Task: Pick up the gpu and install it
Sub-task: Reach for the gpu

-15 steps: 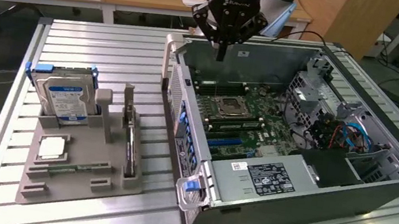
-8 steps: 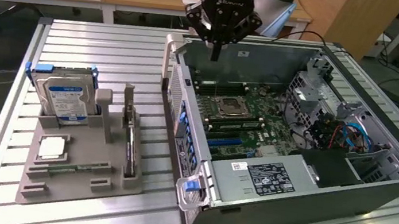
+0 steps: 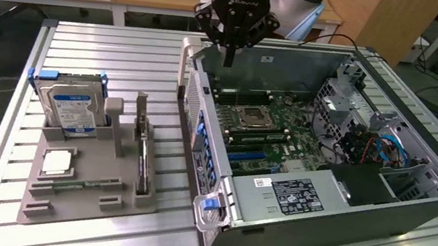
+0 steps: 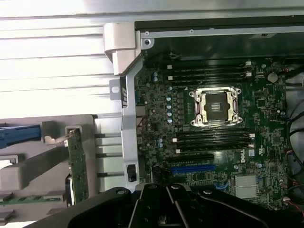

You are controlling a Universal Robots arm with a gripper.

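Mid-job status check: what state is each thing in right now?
gripper: shut, empty, above the case.
gpu: on edge in the holder, not picked up.
case: lying on its side, open.
blue slot: empty.
CPU socket: bare, no cooler.
hard drive: upright in the holder.
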